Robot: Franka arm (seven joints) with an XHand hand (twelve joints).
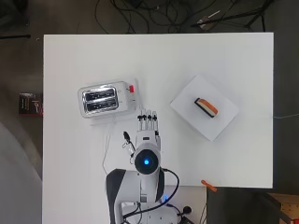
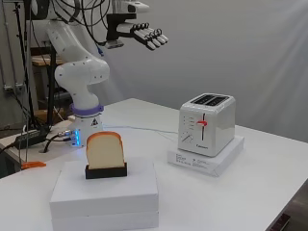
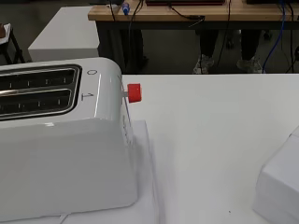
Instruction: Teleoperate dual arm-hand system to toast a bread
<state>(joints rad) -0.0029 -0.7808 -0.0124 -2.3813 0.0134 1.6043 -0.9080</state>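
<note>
Standing upright in a black holder (image 2: 106, 171) on a white box (image 2: 103, 192), well apart from the toaster (image 2: 207, 124), the bread slice (image 2: 105, 150) is judged light and soft; its flat faces should be pinched gently. The hand (image 2: 150, 36) is held high, fingers straight, empty.

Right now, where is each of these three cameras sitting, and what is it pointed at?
Overhead view: above the table, looking straight down; shows the arm, the open hand, toaster and bread.
Side view: across the table; arm at left, hand raised high.
Wrist view: at the wrist, facing the toaster; no hand visible.
Shared: all three show the toaster's red lever.
</note>
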